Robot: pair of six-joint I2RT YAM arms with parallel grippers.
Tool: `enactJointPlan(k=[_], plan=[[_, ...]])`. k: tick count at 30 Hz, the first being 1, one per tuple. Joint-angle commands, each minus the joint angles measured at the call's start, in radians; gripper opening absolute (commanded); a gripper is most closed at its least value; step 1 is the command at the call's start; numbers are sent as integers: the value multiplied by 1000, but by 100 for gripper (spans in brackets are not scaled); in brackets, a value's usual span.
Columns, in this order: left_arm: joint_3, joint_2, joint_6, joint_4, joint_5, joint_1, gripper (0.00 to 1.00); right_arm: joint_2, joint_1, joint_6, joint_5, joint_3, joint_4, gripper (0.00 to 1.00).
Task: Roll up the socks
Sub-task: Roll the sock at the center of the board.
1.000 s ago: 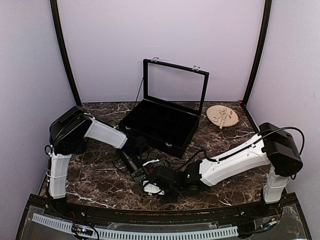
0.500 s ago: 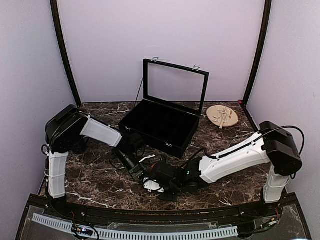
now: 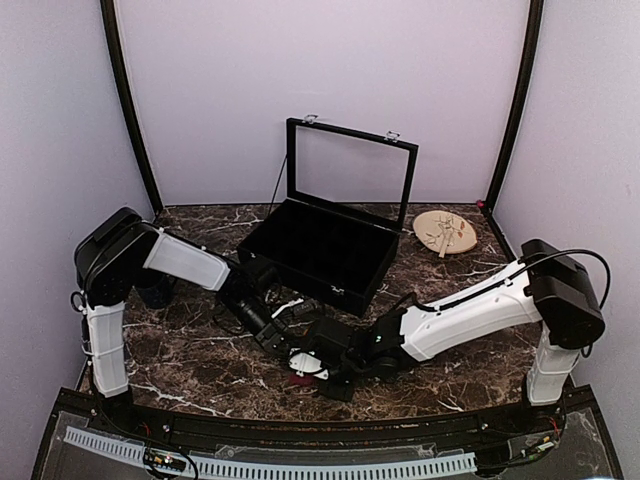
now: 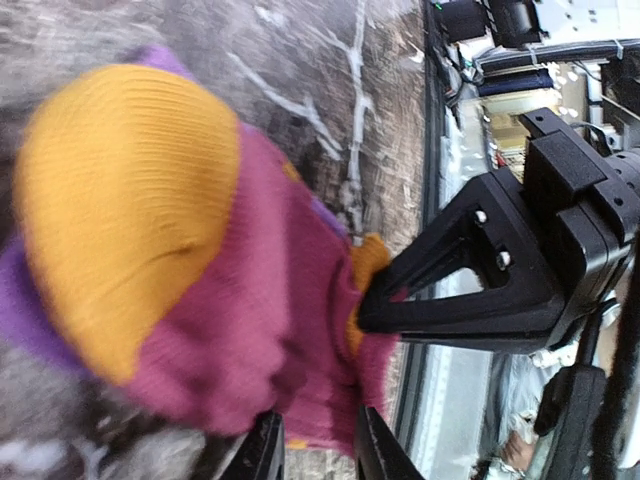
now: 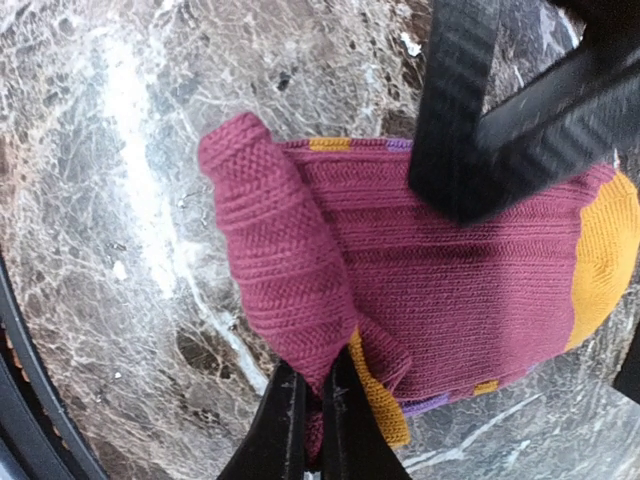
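The striped sock is a bunched bundle of magenta, orange and purple lying on the marble near the front edge; it shows as a small red patch in the top view. My left gripper is opening at its magenta edge, and its fingers come down on the sock from above in the right wrist view. My right gripper is shut on a folded magenta flap of the sock, pinching it from the opposite side. Both grippers meet at the sock. The black sock is not visible.
An open black case with its lid upright stands behind the grippers. A round wooden disc lies at the back right. A dark object sits partly hidden behind the left arm. The table's front rail is close to the sock.
The left arm's elbow has swung back and to the left. The left gripper has shifted slightly back, and red fabric now shows where a white patch was.
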Motion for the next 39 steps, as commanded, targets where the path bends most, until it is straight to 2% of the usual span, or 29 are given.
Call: enactJointPlan(k=[1,11,25,35,39], plan=[[-47,-93,-68,90,-85,25,26,4,-22,62,-125,-22,-78,4],[-128,-173,-149,224,-207,40,32,-10,-72,125,-293,-24,-94,4],[-234,-262,-234,371,-276,40,34,-56,-176,173,-485,-63,-73,3],[-341,-392,-277,498,-302,19,35,-48,-249,219,-629,-65,-64,0],[-389,-465,-251,531,-428,-46,37,-34,-278,238,-688,-55,-65,0]])
